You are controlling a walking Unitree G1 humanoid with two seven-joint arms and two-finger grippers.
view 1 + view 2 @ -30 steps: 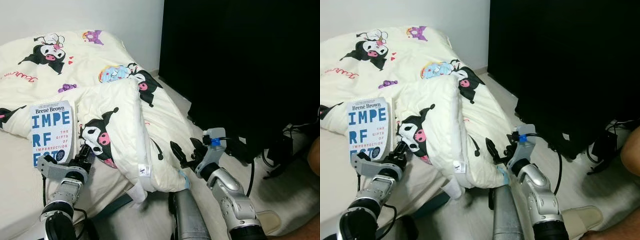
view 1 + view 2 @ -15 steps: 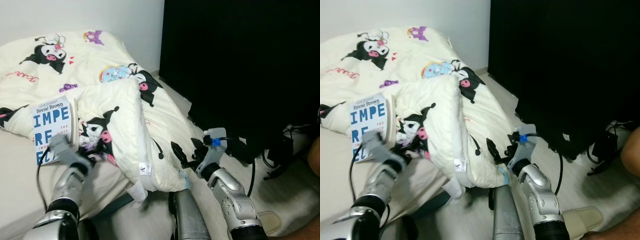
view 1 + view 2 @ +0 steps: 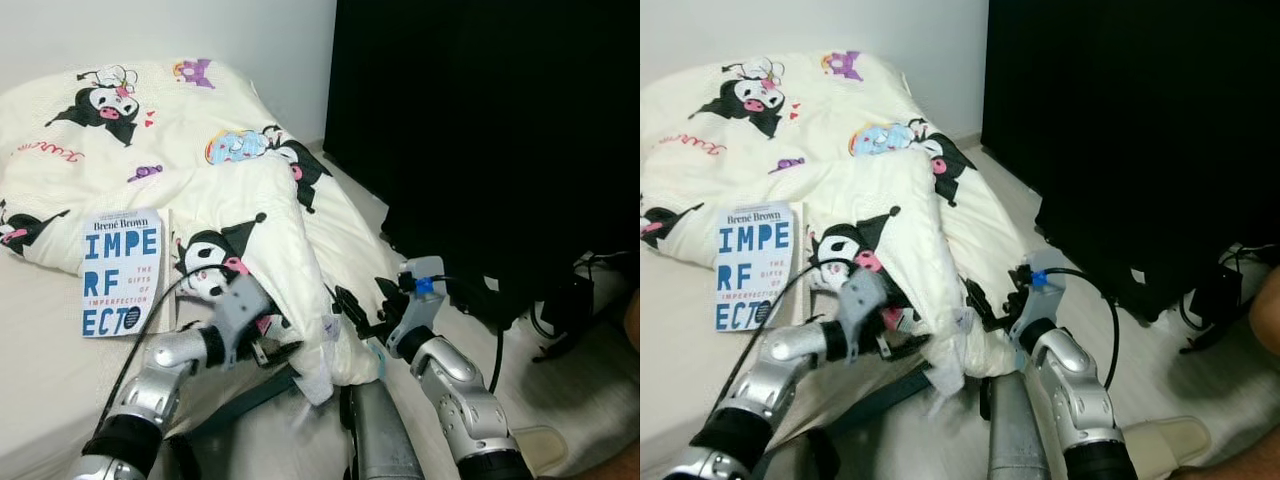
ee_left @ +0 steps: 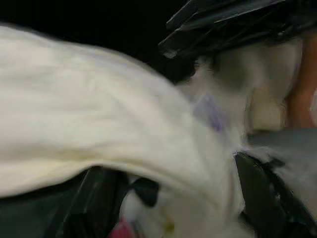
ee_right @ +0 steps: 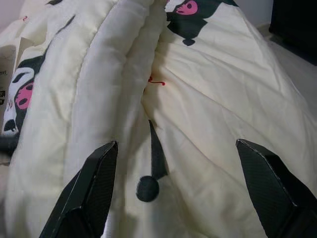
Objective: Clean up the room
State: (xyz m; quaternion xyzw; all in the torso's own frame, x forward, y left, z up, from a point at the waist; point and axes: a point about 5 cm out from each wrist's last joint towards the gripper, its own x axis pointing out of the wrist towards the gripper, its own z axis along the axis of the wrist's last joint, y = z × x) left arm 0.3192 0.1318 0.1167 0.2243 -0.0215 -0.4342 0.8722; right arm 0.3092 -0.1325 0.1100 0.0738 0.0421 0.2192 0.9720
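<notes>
Left gripper (image 3: 268,345) moved under blanket (image 3: 280,230) fold

A cream cartoon-print duvet (image 3: 250,190) lies rumpled over the bed, a blue-lettered book (image 3: 120,272) flat beside its fold.

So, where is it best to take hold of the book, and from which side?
Probably by the long right edge of the book, coming from the comforter side. It lies flat, cover up, on the bed sheet, and that edge shows a page block a finger could slip under.
</notes>
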